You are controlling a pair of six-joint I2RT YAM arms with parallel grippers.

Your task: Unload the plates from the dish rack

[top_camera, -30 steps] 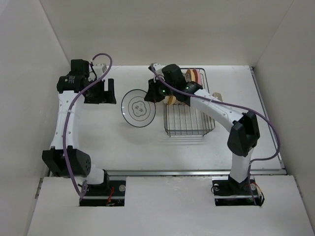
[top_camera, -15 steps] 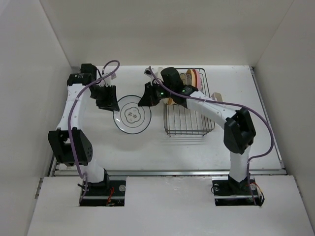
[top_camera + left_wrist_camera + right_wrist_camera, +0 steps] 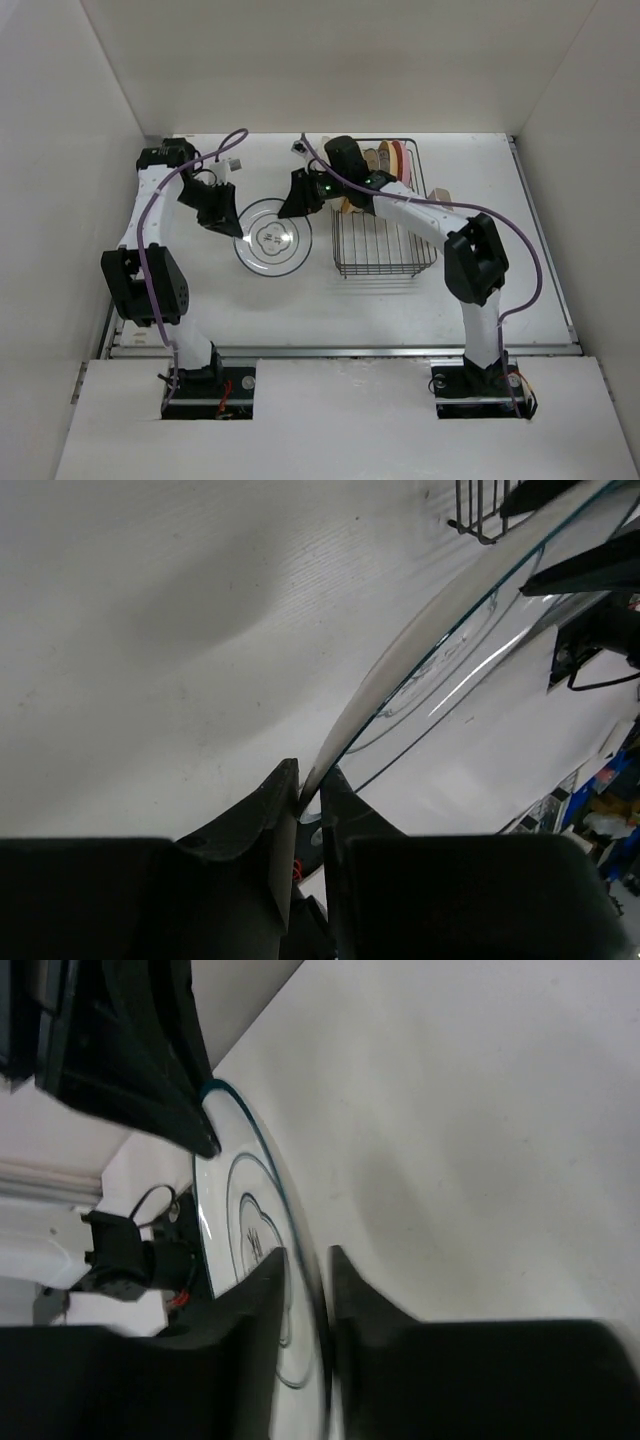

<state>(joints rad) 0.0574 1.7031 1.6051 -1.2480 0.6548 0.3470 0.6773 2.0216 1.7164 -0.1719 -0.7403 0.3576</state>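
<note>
Plate with dark rings (image 3: 272, 238), just one, hangs left of the dish rack (image 3: 385, 262); I see my left gripper (image 3: 308, 790) pinching its left rim, right gripper (image 3: 302, 1260) letting go of its right. Farther back, several plates (image 3: 386, 157) stand upright at the rack's far end.

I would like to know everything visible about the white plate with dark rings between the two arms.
The white plate is round, glossy and ceramic-looking, with dark concentric rings and a wavy dark outline at its centre. It is out of the dish rack, just left of it, face up and seemingly lifted off the table. The left claw pinches its left rim; the right claw is letting go of its far right rim.
</note>
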